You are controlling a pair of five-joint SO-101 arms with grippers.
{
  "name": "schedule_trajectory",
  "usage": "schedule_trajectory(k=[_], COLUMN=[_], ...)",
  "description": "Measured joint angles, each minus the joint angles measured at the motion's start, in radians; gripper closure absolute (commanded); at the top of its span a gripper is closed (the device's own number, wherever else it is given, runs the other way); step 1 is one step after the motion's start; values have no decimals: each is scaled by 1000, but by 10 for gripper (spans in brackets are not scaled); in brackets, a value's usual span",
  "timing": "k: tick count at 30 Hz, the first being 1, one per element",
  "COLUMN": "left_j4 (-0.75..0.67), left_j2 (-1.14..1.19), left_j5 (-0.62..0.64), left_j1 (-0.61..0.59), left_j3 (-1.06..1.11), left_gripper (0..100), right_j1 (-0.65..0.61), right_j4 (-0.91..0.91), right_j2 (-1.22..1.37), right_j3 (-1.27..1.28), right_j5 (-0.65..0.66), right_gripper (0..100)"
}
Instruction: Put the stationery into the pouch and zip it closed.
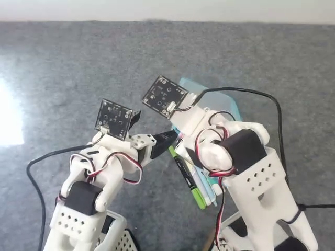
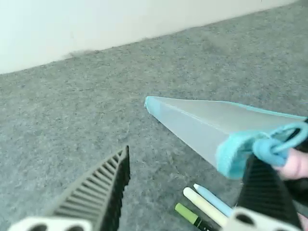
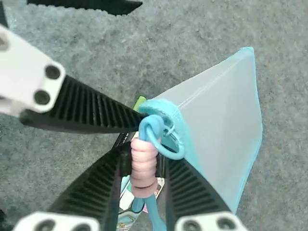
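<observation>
Jaws of the left arm stand wide apart, one tip braced against the zip end of the pouch (image 2: pixel 202 122), apparently to steady it; pens (image 2: pixel 204 207) lie on the worktop (image 2: pixel 72 110) just beside the pouch; right jaws clamp its pink zip pull (image 3: pixel 143 163), presumably to work the zip.

We find bright, even, diffuse light in all views. In the high view, a washed-out glare patch lies on the grey table surface (image 1: pixel 10 112) at the left edge. Shadows on that surface are soft and faint. The translucent pouch (image 3: pixel 221 120) glows evenly, and the wall (image 2: pixel 96 24) is near-white.
</observation>
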Motion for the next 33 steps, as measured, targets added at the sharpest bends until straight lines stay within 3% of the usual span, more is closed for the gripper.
schedule_trajectory(k=[15,23,33], left_j4=[-100,-167,-206], left_j2=[0,-5,-6], left_j5=[3,-2,-32], left_j1=[0,9,114], left_j3=[107,141,196], left_gripper=[647,720,833], right_j1=[-6,-3,-60], right_j4=[0,0,32], right_j2=[0,0,0], right_j3=[0,0,34], right_j5=[0,0,-3], right_gripper=[992,992,992])
